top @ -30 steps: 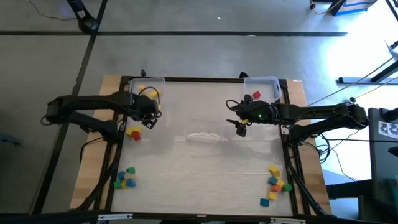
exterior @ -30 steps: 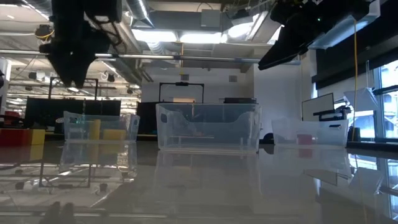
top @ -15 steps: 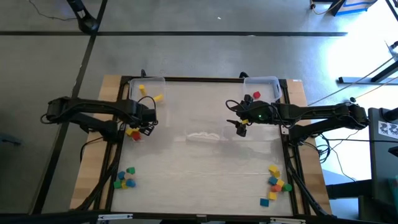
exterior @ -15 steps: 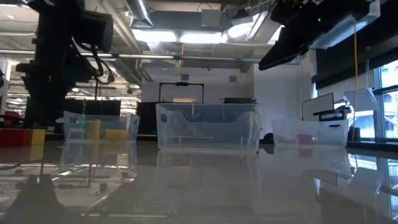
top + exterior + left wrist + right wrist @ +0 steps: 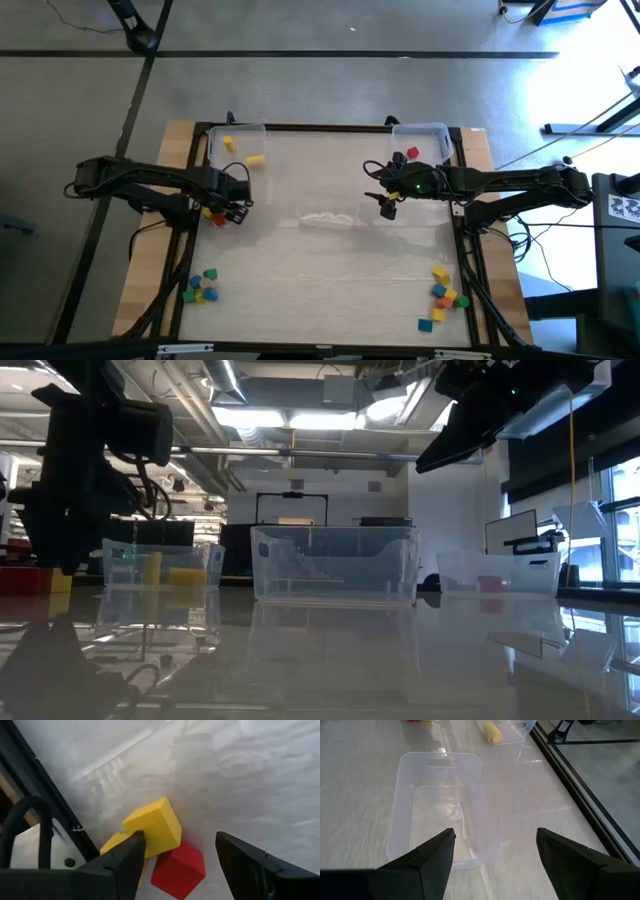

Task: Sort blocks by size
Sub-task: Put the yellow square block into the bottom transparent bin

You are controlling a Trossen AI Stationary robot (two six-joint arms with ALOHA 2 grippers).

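Surface point(image 5: 330, 270): pale, glossy, framed in black, with wooden edges at left and right; grey floor around it, and a workshop room behind it in the low view.

Clear bins, three:
- far-left bin point(image 5: 236, 145), holding two yellow blocks point(image 5: 254, 158);
- far-right bin point(image 5: 425, 140), holding one red block point(image 5: 413, 153);
- centre bin point(image 5: 440, 810), with nothing visible inside it in the right wrist view.

Loose blocks, three groups:
- left edge, mid-depth: one red block point(image 5: 178, 870) and two yellow ones point(image 5: 154, 826), touching one another in the left wrist view;
- near-left cluster point(image 5: 200, 288): green, blue, orange and yellow pieces; exact count cannot be told;
- near-right cluster point(image 5: 444, 292): orange, blue, yellow, red and green pieces, with one blue block point(image 5: 425, 324) lying slightly apart on the near side.

Left pincer point(image 5: 230, 207): released, jaws spread, grasping nothing; directly over the red-and-yellow group at the left edge, one finger point(image 5: 125, 862) overlapping a yellow block in the wrist view.

Right pincer point(image 5: 388, 205): released, jaws spread, grasping nothing; raised above the surface just right of the centre bin.
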